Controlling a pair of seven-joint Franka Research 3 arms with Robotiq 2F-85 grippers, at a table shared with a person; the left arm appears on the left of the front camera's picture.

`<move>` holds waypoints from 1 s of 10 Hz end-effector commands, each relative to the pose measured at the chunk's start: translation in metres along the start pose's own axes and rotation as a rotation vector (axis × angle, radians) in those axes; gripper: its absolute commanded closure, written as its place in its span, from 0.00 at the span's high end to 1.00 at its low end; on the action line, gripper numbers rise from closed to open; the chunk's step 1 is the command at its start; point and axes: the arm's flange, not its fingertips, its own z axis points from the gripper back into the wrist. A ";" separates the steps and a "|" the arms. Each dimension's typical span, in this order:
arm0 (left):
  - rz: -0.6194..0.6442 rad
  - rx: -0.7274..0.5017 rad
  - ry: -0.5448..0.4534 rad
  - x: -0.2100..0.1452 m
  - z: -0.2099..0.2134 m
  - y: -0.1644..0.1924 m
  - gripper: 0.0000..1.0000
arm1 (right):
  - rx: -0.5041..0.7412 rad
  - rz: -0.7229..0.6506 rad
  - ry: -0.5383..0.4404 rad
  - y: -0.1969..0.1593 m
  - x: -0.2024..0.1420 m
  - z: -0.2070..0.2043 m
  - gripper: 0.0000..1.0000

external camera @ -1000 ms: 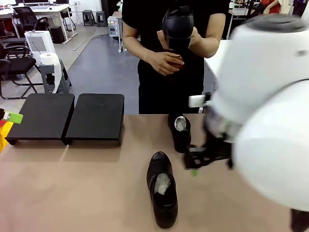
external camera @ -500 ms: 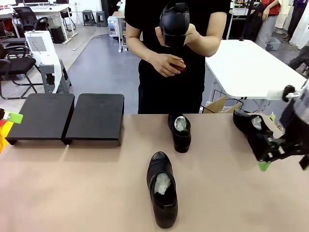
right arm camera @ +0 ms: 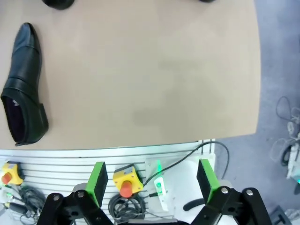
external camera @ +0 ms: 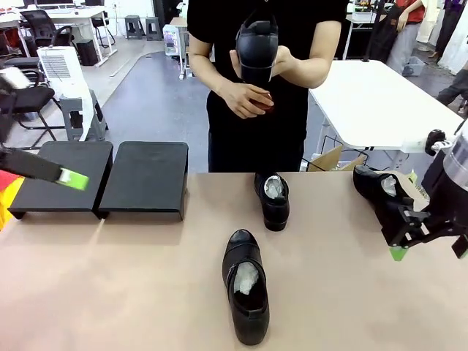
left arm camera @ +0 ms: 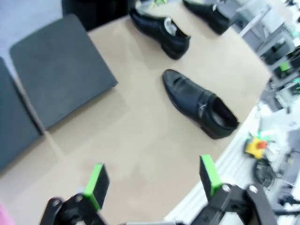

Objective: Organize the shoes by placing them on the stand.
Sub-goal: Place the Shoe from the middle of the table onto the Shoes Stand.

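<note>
Swinging in from the left, the left arm (external camera: 36, 167) now hangs blurred above the left platform of the stand (external camera: 146, 175), where only a pad tip showed a moment ago. The right arm (external camera: 453, 183) has moved out to the right.

Left jaws and right jaws both stand wide, green pads (left arm camera: 97, 183) well apart with nothing between them.

No shoe is on the stand yet. Three lie on the tabletop (external camera: 131, 285):
- The near shoe (external camera: 246, 292) is in the middle, its long axis running from robot to person, heel toward the robot.
- The middle shoe (external camera: 275, 201) is beyond it.
- The right shoe (external camera: 371, 184) is at the far right.

The near shoe lies right of the left jaws and left of the right jaws, roughly between them. I judge the right shoe closer to the right arm, though that arm covers part of it and depth there is hard to read.

A fourth shoe (external camera: 256, 44) is up in the person's hands (external camera: 245, 95), off the tabletop.
</note>
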 end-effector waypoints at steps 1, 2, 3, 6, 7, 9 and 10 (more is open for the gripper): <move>0.036 0.020 0.117 -0.011 -0.041 -0.046 1.00 | 0.010 -0.013 0.000 -0.001 0.001 0.001 1.00; 0.023 0.021 0.159 -0.012 -0.055 -0.061 1.00 | 0.010 -0.013 0.000 -0.001 0.001 0.001 1.00; 0.047 0.030 0.193 -0.015 -0.058 -0.059 1.00 | 0.010 -0.013 0.000 -0.001 0.001 0.001 1.00; 0.017 0.020 0.117 0.003 -0.043 -0.053 1.00 | 0.010 -0.013 0.000 -0.001 0.001 0.001 1.00; 0.031 0.022 0.153 0.002 -0.055 -0.063 1.00 | 0.010 -0.013 0.000 -0.001 0.001 0.001 1.00; 0.061 0.052 0.172 -0.009 -0.069 -0.080 1.00 | 0.010 -0.013 0.000 -0.001 0.001 0.001 1.00; 0.126 0.116 0.190 -0.016 -0.083 -0.109 1.00 | 0.010 -0.013 0.000 -0.001 0.001 0.001 1.00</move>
